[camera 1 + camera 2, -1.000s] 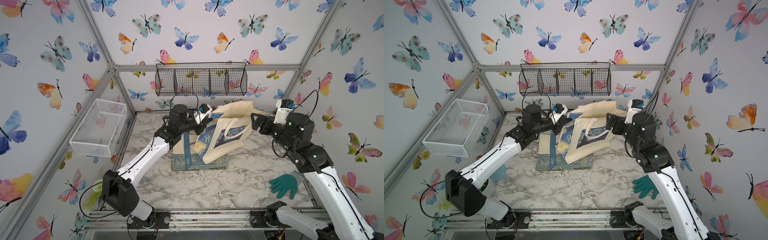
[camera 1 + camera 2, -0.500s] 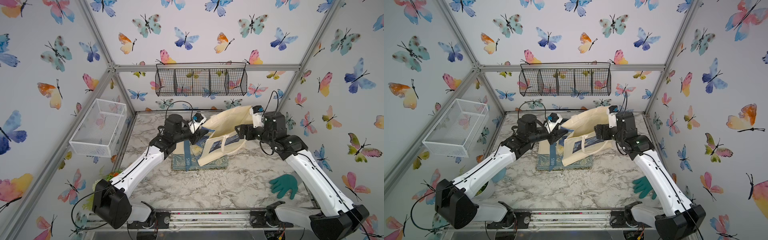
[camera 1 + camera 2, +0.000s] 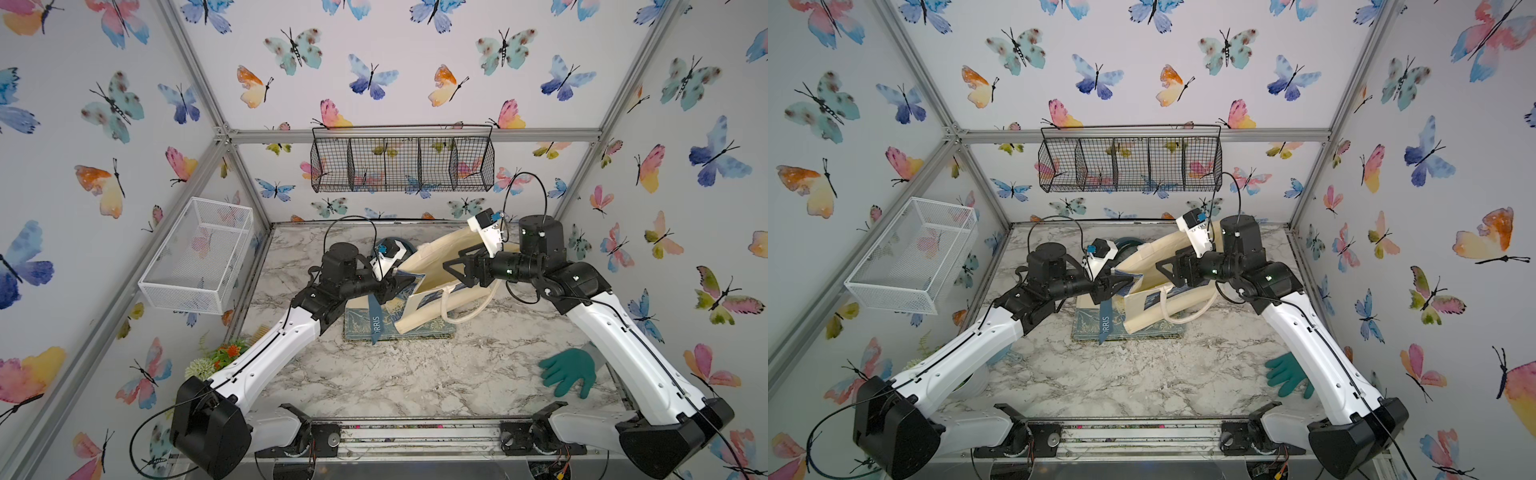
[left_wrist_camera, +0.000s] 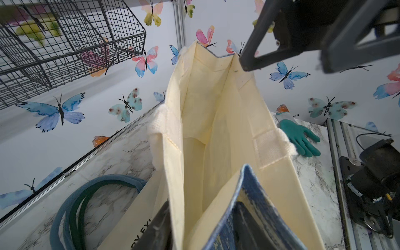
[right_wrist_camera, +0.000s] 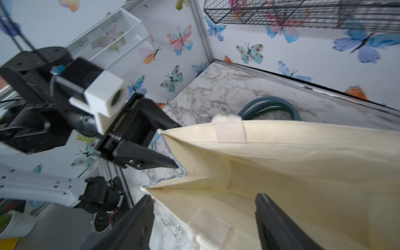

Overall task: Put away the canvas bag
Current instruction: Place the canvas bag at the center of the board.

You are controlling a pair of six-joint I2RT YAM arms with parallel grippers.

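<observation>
The canvas bag (image 3: 436, 272) (image 3: 1152, 257) is cream with a blue print. It lies tilted at the back middle of the table, mouth held wide, lower side on a flat book. My left gripper (image 3: 409, 282) (image 4: 202, 203) is open at the bag's left end, and the folded end of the bag (image 4: 216, 129) passes between its fingers. In the right wrist view that left gripper (image 5: 178, 147) shows its tips apart on either side of the end fold. My right gripper (image 3: 455, 272) (image 5: 204, 195) is open, both fingers in the air above the bag.
A blue patterned book (image 3: 399, 328) with a ribbon lies under the bag. A green glove (image 3: 567, 372) lies at the front right. A black wire basket (image 3: 403, 162) hangs on the back wall, a white mesh basket (image 3: 199, 253) on the left wall. A blue cord loop (image 4: 71, 205) lies behind the bag.
My left gripper has opened from a shut grip on the bag. Both arms came down and the bag sank onto the book. My right gripper moved left and down to above the mouth, its jaws narrowing.
</observation>
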